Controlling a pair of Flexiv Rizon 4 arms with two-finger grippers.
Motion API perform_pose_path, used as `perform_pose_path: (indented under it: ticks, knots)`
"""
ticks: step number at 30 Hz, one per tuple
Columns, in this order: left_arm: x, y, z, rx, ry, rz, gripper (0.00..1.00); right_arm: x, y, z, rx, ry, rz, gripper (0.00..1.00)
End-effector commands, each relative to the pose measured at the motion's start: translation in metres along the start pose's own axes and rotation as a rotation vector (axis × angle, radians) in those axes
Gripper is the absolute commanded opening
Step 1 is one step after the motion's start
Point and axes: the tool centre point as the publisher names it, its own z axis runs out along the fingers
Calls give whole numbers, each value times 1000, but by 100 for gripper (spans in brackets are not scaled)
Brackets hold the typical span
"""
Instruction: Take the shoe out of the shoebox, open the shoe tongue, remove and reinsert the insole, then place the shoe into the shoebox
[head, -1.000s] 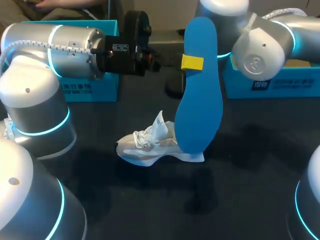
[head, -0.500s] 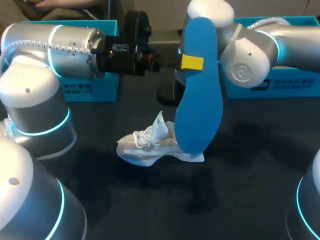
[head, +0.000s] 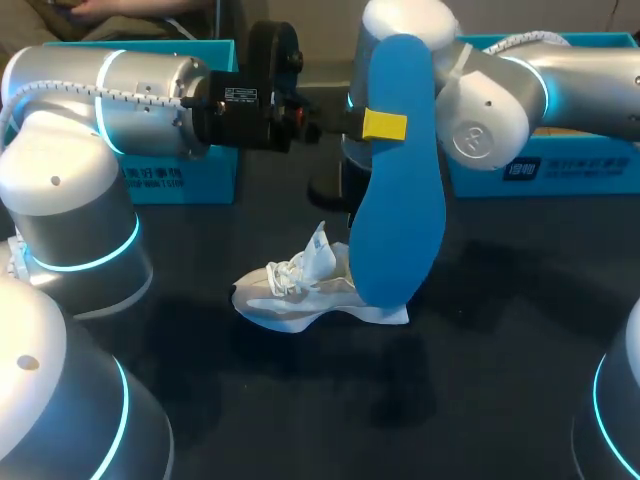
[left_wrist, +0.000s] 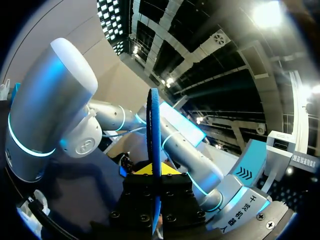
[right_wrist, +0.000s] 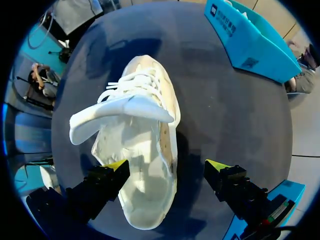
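Here, insole (head: 400, 200): blue, held upright off the table, running from the upper middle of the head view down to centre frame, its lower end in front of the shoe's heel end. Edge-on in the left wrist view (left_wrist: 154, 130).
Left tool (head: 384, 125): comes in from the upper left of the head view and is pinched on the insole near its upper end; one yellow tip lies flat on the blue face. In its own wrist view (left_wrist: 153, 172) the insole's edge rises straight up from between the fingers.
Shoe (head: 295, 290): white, on its sole on the dark table (head: 500, 350), centre frame, outside both boxes. Tongue (right_wrist: 120, 112) pulled up and out over the laces (right_wrist: 130, 82).
Right tool (right_wrist: 167, 167): fingers spread wide above the shoe (right_wrist: 145, 150), the heel end between them; contact cannot be told. In the head view the insole hides it.
Right arm (head: 500, 95): enters from the upper right and reaches behind the insole.
Left shoebox (head: 180, 190): teal, upper left, behind the left arm.
Right shoebox (head: 570, 175): teal, upper right, behind the right arm.
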Motion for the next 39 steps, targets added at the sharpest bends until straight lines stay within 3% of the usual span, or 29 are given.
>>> perform_pose_path:
  ticks: [1,19,21,24,33,36,39]
  knots:
    - [0,1,1,1,-1,1,0,0,1,0,2,-2,1,100]
    - [0,1,1,1,-1,1,0,-3,7,32,-11,3,83,100]
    - [0,1,1,1,-1,1,0,-1,5,34,-15,2,86,49]
    - [0,1,1,1,-1,1,0,2,4,37,-20,6,88,40]
    - [0,1,1,1,-1,1,0,13,1,44,-35,7,103,34]
    - [0,1,1,1,-1,1,0,14,0,45,-36,4,111,25]
    - [0,1,1,1,-1,1,0,14,0,46,-38,4,110,26]
